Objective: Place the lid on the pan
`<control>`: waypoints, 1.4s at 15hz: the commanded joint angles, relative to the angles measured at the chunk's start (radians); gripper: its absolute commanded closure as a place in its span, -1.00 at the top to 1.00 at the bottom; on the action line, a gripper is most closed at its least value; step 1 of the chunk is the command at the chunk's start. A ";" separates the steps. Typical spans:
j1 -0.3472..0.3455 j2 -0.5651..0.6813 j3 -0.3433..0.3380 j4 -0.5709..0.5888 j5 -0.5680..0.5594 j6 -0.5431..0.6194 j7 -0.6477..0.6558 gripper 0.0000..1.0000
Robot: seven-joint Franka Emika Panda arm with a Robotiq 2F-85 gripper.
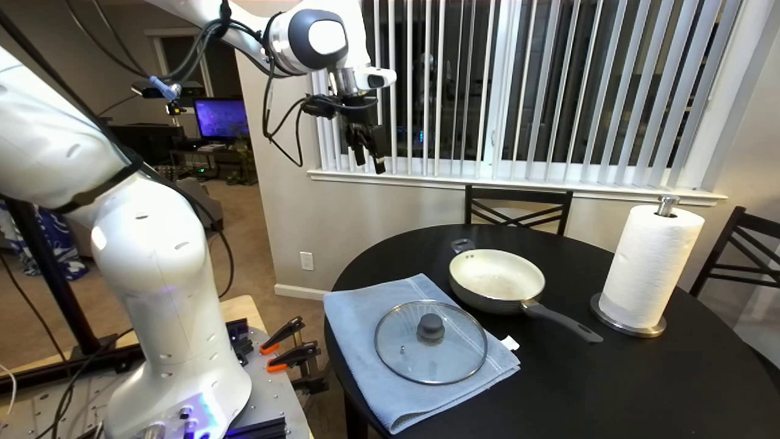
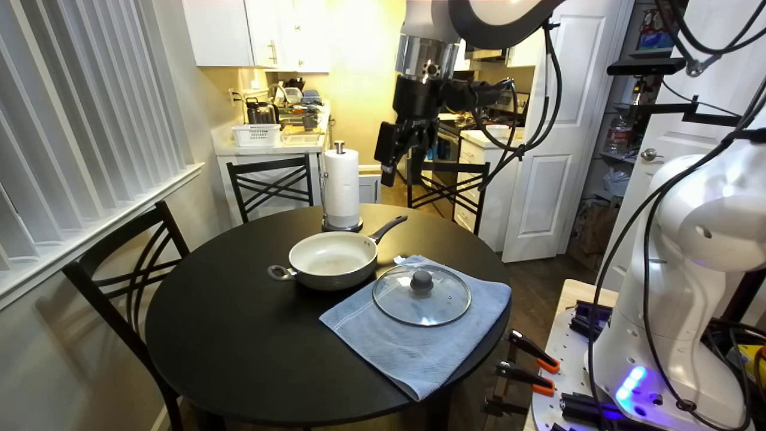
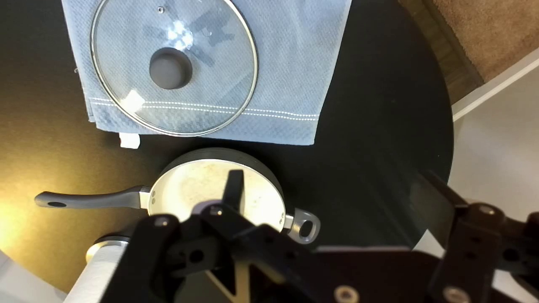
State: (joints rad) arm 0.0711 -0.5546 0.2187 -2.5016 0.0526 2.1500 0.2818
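Note:
The glass lid (image 1: 451,353) with a metal rim and grey knob lies flat, knob up, on a folded blue-grey cloth; it also shows in an exterior view (image 2: 422,305) and in the wrist view (image 3: 210,80). The pan (image 1: 496,280), cream inside with a long dark handle, stands uncovered beside the cloth, also in an exterior view (image 2: 332,257) and in the wrist view (image 3: 198,185). My gripper (image 1: 370,163) is open and empty, high above the table; it also shows in an exterior view (image 2: 402,172). In the wrist view its spread fingers (image 3: 334,181) hide part of the pan.
The blue-grey cloth (image 1: 365,311) lies at the near edge of the round black table (image 1: 579,390). A paper towel roll (image 1: 649,268) stands upright on a metal base past the pan's handle. Chairs (image 2: 143,287) surround the table. A window with blinds (image 1: 524,85) is behind.

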 commanded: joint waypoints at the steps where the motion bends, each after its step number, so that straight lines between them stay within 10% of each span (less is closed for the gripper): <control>1: 0.009 0.001 -0.008 0.002 -0.006 -0.003 0.004 1.00; 9: 0.009 0.001 -0.008 0.002 -0.006 -0.003 0.004 1.00; 21: -0.109 0.399 -0.150 -0.071 -0.064 0.552 -0.042 1.00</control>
State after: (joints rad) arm -0.0061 -0.2348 0.1142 -2.5775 0.0017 2.6479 0.2689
